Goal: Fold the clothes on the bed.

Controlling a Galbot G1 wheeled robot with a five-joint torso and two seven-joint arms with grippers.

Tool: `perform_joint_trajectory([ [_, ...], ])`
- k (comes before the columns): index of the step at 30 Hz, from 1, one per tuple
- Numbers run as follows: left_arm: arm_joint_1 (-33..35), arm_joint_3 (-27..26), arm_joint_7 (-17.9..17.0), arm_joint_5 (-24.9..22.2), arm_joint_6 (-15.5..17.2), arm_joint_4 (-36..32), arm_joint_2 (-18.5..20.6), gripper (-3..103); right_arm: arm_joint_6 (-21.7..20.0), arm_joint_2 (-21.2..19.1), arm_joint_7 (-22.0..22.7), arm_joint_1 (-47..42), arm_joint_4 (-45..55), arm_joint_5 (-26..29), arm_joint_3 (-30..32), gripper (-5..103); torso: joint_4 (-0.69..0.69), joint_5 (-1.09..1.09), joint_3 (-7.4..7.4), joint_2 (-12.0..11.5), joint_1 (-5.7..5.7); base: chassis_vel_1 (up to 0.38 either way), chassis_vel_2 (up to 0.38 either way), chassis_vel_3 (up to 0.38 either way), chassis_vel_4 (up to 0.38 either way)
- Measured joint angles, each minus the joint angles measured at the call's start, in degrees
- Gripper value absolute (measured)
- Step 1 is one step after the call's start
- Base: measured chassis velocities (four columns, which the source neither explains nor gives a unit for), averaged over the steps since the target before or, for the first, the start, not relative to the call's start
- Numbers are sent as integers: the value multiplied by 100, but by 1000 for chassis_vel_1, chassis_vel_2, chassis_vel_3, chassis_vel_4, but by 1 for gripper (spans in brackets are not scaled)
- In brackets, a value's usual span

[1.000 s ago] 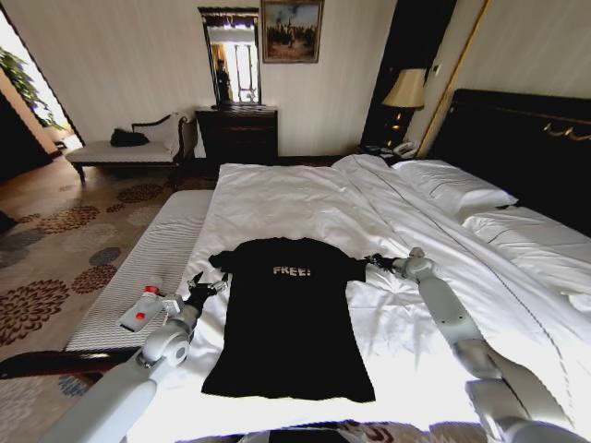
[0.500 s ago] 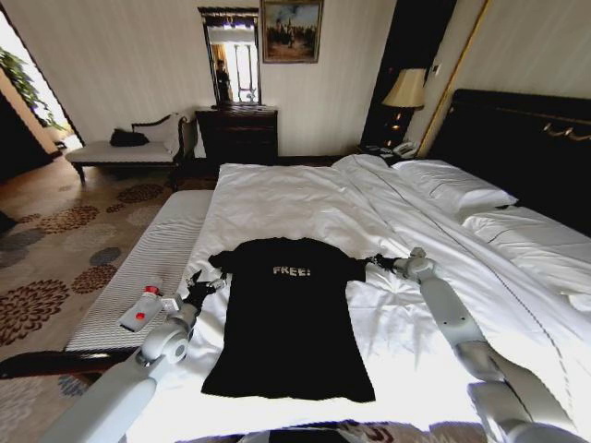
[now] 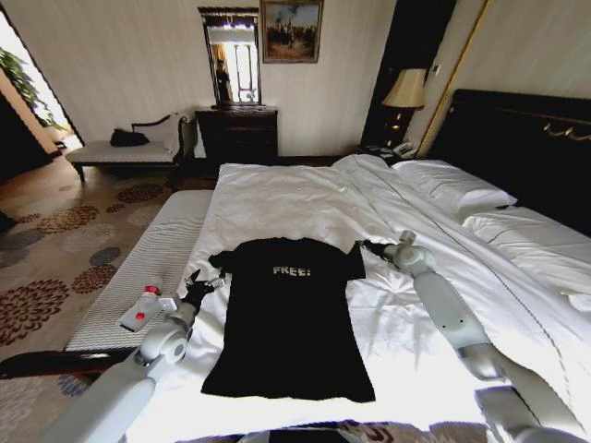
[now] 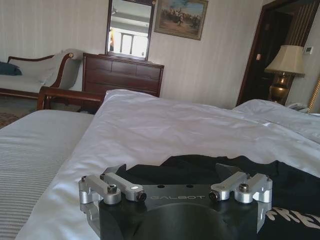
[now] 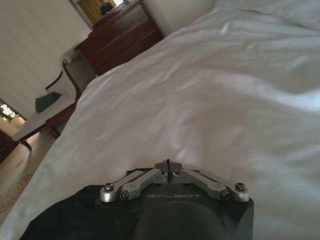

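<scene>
Change: right gripper (image 3: 369, 247) has risen and drawn in toward the shirt's middle since a second ago, taking the right sleeve with it; that sleeve now is lifted in the gripper's pinch, still stretching out to the right of the shoulder; left gripper (image 3: 205, 286) has barely shifted
T-shirt: black T-shirt (image 3: 289, 318) lies flat, chest up, on the near part of the bed (image 3: 305, 198), hem toward the robot, collar toward the far end; white "FREE!" lettering (image 3: 291, 270) across the chest
Left gripper: at the left sleeve (image 3: 218, 259), low over the white sheet at the bed's left edge; in the left wrist view its fingers (image 4: 107, 186) stand spread apart, with the black cloth (image 4: 200, 167) between and just beyond them
Right gripper: at the shirt's right shoulder; in the right wrist view its fingers (image 5: 167, 167) meet at a point, pinched shut on the sleeve, with black fabric (image 5: 60, 215) at one side
Left of the bed: grey striped bench (image 3: 148, 268) runs alongside, with a small red-and-white packet (image 3: 140, 310) on it near the left arm
Far: pillows (image 3: 452, 185) at the right by the dark headboard (image 3: 526, 138); dark dresser (image 3: 237, 134) with a mirror (image 3: 231, 57) against the far wall; lit lamp (image 3: 404, 90) to its right
</scene>
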Motion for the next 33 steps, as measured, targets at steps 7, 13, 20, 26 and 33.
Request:
perform_joint_trajectory([
  [7,65,-81,1,-7,-14,-27,-3,100,36,-60,-80,-65,529,-271,-483,0,0,1,0,0,0,0,0,0,0],
  [13,111,-117,7,-7,-28,-37,-5,100,54,-56,-92,-105,646,-367,-681,0,0,1,0,0,0,0,0,0,0],
  [20,119,-131,11,-6,-35,-64,-10,100,58,98,-52,-88,735,-507,-995,0,0,1,0,0,0,0,0,0,0],
  [26,153,-201,14,-20,-41,-83,-1,100,70,317,-6,-52,615,-713,-1252,0,0,1,0,0,0,0,0,0,0],
  [33,238,-282,29,-23,-50,-98,10,100,88,575,3,2,372,-877,-1496,0,0,1,0,0,0,0,0,0,0],
])
